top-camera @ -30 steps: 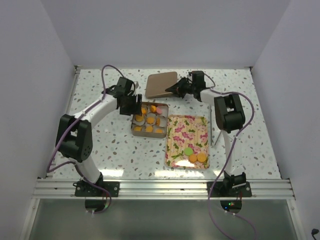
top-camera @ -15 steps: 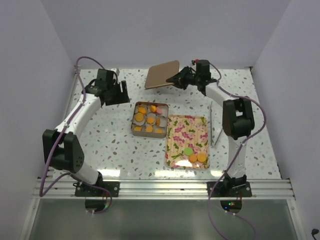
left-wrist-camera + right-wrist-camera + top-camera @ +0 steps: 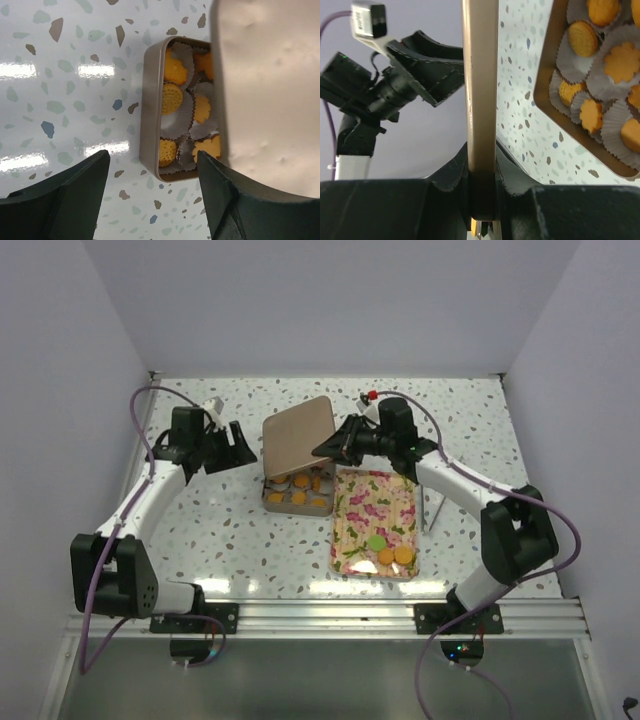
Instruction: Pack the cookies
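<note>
Speckled white table point(image 3: 240, 530): metal tin point(image 3: 297, 510) near centre; floral tray point(image 3: 375, 502) just beside it, to right.

A white, speckled terrazzo counter point(image 3: 250, 540) sits between plain pale lavender walls point(image 3: 320, 300). Overhead light glares off its near edge, beside an aluminium rail point(image 3: 330, 618).

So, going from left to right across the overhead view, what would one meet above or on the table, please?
First the left gripper, open → the tan lid, pinched at its edge by the right gripper → the floral tray, with three cookies at its near end.
</note>
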`<state>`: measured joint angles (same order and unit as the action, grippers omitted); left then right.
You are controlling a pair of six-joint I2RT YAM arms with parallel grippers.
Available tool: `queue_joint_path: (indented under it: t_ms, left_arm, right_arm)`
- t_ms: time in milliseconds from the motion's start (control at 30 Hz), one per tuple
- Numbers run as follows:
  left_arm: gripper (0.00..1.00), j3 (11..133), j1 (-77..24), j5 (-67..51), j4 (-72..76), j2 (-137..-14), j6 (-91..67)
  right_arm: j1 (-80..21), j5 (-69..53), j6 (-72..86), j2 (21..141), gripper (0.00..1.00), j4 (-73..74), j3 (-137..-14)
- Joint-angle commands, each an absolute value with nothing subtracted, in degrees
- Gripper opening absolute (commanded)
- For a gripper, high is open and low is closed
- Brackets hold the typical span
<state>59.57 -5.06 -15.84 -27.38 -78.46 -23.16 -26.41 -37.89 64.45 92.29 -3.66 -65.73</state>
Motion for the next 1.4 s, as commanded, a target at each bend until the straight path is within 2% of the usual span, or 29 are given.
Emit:
queue_joint_path:
  t_ms: [0, 100, 267, 500, 1033, 1167, 1267, 1367]
  left_arm:
    - [0.76, 56.61, -5.01, -20.47, -20.57, -75.77, -25.31]
    - [0.76, 54.06, -5.01, -21.71, -18.64, -75.06, -26.01]
    - [0.77, 49.93, -4.48, -23.46, -16.70, -73.30, -25.84]
    - [0.78, 47.11, -3.60, -26.10, -14.24, -73.47, -24.79]
    - [0.78, 46.41, -3.16, -32.43, -9.94, -82.61, -23.11]
    - [0.78, 45.79, -3.16, -34.01, -7.39, -84.02, -24.26]
    - [0.78, 45.53, -3.25, -35.32, -6.25, -85.60, -24.43]
    - [0.78, 45.44, -3.25, -36.82, -5.45, -87.18, -24.70]
  right_arm:
    - [-28.12, -35.07, 63.98, 88.86, 0.00, -7.20, -63.29]
    - [-28.91, -34.37, 67.75, 87.46, 0.00, -14.03, -56.89]
    - [-30.76, -31.21, 67.59, 85.17, 0.00, -16.87, -51.60]
    - [-32.78, -28.04, 66.62, 85.78, 0.00, -18.19, -49.75]
    - [-33.66, -21.71, 67.15, 88.06, 0.00, -19.51, -44.83]
    - [-34.10, -20.31, 68.38, 89.03, 0.05, -21.00, -43.25]
    - [-34.19, -19.34, 68.64, 89.91, 0.14, -21.09, -42.63]
    - [-34.19, -19.69, 69.52, 92.10, 0.15, -22.05, -42.37]
